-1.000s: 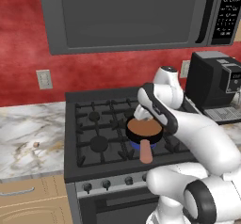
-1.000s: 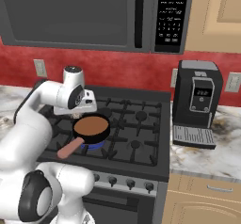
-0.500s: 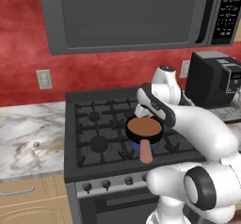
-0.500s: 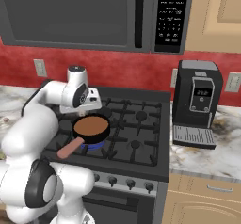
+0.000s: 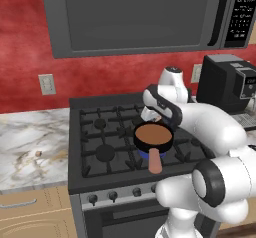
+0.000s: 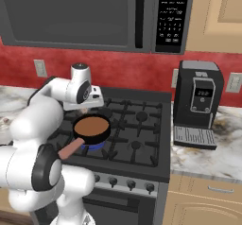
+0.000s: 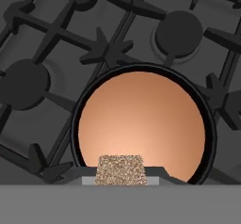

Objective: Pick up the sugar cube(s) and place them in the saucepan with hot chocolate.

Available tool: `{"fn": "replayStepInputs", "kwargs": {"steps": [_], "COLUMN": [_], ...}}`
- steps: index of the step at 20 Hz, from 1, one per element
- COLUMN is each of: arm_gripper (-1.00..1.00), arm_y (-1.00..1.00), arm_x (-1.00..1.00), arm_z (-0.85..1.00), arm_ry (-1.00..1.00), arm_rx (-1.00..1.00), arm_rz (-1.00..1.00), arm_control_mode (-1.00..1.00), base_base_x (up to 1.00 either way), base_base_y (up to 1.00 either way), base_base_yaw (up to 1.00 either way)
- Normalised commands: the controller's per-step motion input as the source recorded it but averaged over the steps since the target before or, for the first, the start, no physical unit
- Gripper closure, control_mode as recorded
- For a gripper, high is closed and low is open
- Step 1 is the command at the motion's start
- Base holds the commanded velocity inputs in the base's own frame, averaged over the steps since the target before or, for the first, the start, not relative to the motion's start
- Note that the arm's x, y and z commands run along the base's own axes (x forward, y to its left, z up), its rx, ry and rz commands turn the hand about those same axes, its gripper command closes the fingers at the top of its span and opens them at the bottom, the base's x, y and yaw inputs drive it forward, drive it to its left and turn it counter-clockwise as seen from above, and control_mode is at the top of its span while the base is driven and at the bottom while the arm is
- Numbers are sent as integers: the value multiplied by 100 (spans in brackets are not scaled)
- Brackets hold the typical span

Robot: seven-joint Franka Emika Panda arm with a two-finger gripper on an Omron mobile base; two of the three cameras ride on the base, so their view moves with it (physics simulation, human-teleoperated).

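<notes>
You have the black stove [image 5: 100, 147] under the arm, with the marble desk [image 5: 25, 147] to its left and the coffee machine [image 6: 196, 103] on the desk at its right. The saucepan with hot chocolate [image 5: 153, 136] sits on a front burner, its pinkish handle pointing toward the base, and its brown surface [image 7: 141, 124] is smooth and unbroken. Your hand [image 6: 86, 109] hangs well above the pan. In the hand view a sugar cube [image 7: 120, 169] sits pinched between the finger tips, so the hand is closed around it, directly over the hot chocolate and apart from the liquid. On the desk left of the stove lies a tiny tan speck [image 5: 37, 154], possibly another cube, though it is too small to tell.
</notes>
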Motion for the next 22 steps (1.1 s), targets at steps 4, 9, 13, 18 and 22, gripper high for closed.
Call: {"fn": "replayStepInputs", "kwargs": {"steps": [4,9,13,18,22], "arm_gripper": [100,100,100,100,100], "arm_y": [0,0,0,-11,-27], "arm_x": [11,8,13,28,0], "arm_z": [-3,-2,-1,-10,-24], "arm_ry": [0,0,0,0,0], "arm_rx": [0,0,0,0,0], "arm_rz": [0,0,0,0,0], "arm_control_mode": [-100,-100,-100,-100,-100], "base_base_x": [0,0,0,0,0], "base_base_y": [0,0,0,0,0], "base_base_yaw": [0,0,0,0,0]}}
